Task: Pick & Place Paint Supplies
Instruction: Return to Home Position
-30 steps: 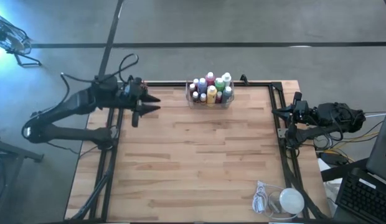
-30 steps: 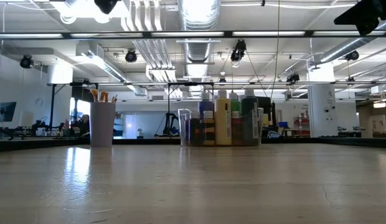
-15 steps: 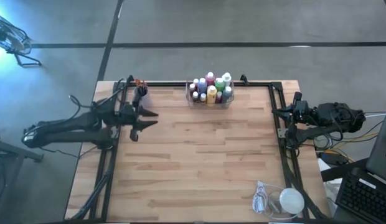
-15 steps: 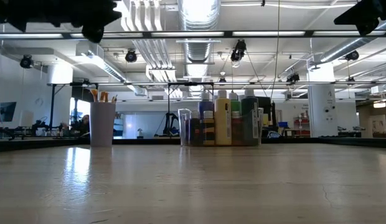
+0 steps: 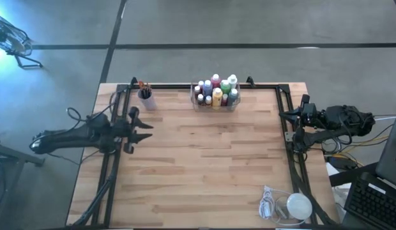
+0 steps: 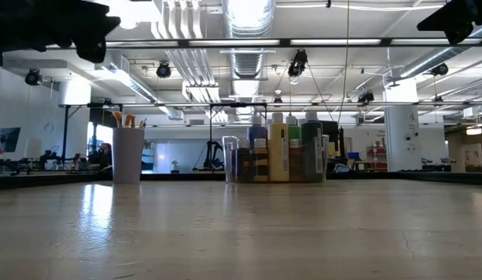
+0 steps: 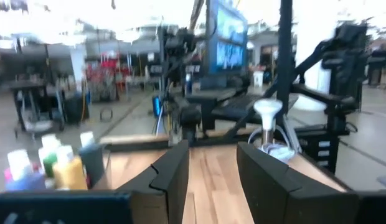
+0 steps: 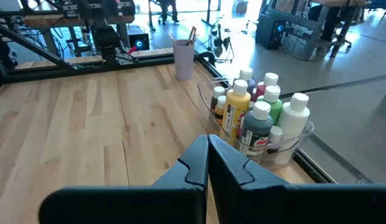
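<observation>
Several small paint bottles (image 5: 216,91) stand upright in a clear tray (image 5: 214,106) at the far edge of the table; they also show in the right wrist view (image 8: 258,115). Paintbrushes (image 5: 142,85) stick up out of a purple cup (image 5: 146,99) at the far left. My left gripper (image 5: 139,133) hangs open and empty over the table's left edge, nearer than the cup; its fingers (image 7: 174,171) stand apart. My right gripper (image 8: 207,149) waits shut and empty at the table's right edge (image 5: 284,115).
A white round lump (image 5: 298,206) with a coiled cord (image 5: 268,203) lies at the near right corner. A dark metal frame (image 5: 289,128) runs along the table's sides. Bare wood (image 5: 204,160) spreads over the middle of the table.
My left gripper has sunk and drawn back from beside the cup toward the table's left and near edges, staying open and empty. The cup with the brushes, covered by the arm a second ago, now shows.
</observation>
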